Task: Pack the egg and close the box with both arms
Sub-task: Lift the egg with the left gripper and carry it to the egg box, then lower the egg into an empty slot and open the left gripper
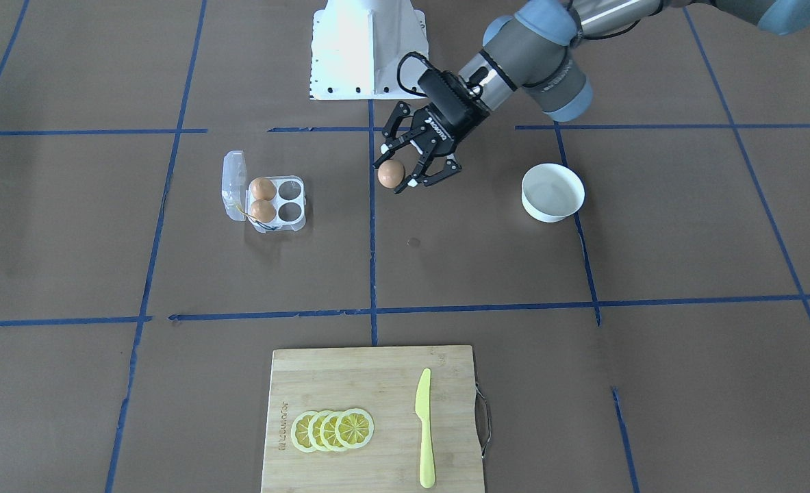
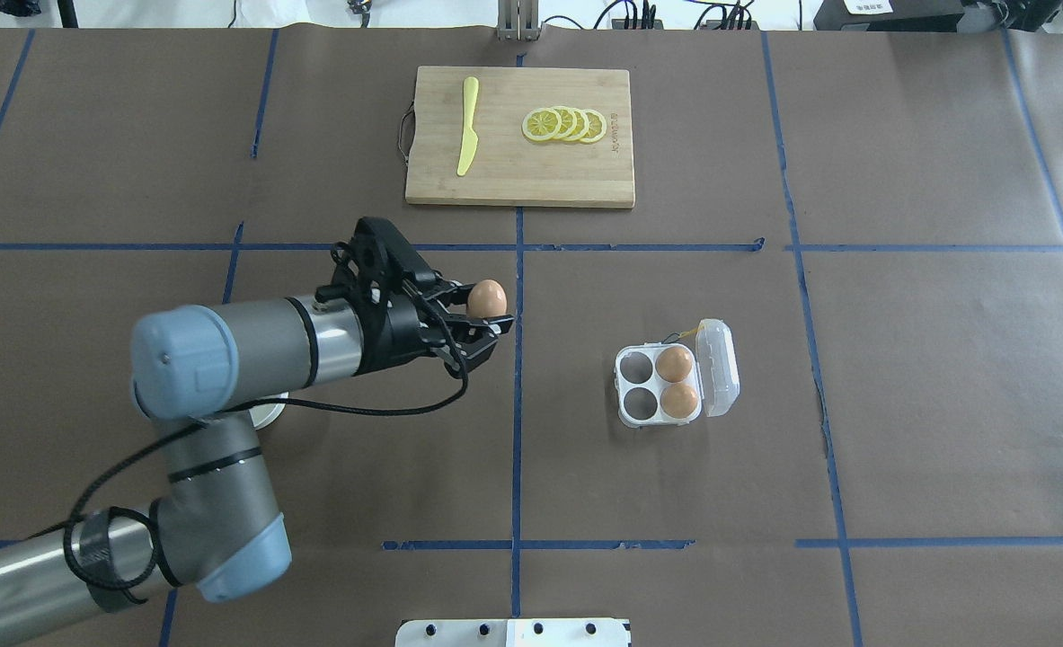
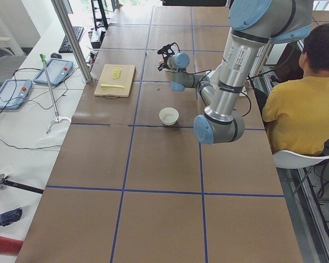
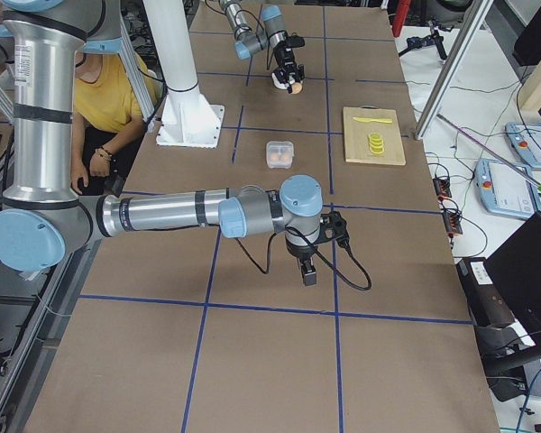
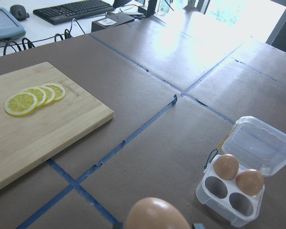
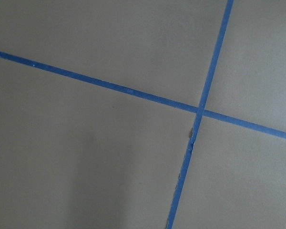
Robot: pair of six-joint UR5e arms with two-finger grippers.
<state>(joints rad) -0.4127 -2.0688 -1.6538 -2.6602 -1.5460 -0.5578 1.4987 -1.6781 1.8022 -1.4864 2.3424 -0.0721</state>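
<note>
Links of the left arm [image 2: 225, 346] enter at the overhead view's left edge and reach toward the middle, covering most of a white bowl [image 2: 266, 413] that stands beneath them. At the arm's end the left gripper [image 2: 484, 313] slants downward, its black fingers [image 2: 456, 293] drawn in around the egg [image 2: 487, 297] and pinching it at their very tips. The egg sits at the outermost end of the gripper, on the side toward the cutting board [image 2: 520, 171], with most of its shell showing beyond the fingers. It looks almost round from above and from the front, so its long axis and its pointed end cannot be told; the left wrist camera catches only its top as a smooth dome at the bottom edge.

Just right of the egg runs a blue tape line [image 2: 518, 377]. Well apart, on the far side of that line, the box [image 2: 637, 403] rests flat on the table with its lid [image 2: 720, 367] swung open away from the gripper. The two cells nearest the gripper are bare; two more eggs [image 2: 675, 364] fill the two cells beside the lid.

From the right-end camera, the right arm [image 4: 162, 215] stretches low over the table, the right gripper [image 4: 307, 271] pointing down; whether its fingers are apart or together cannot be told.
</note>
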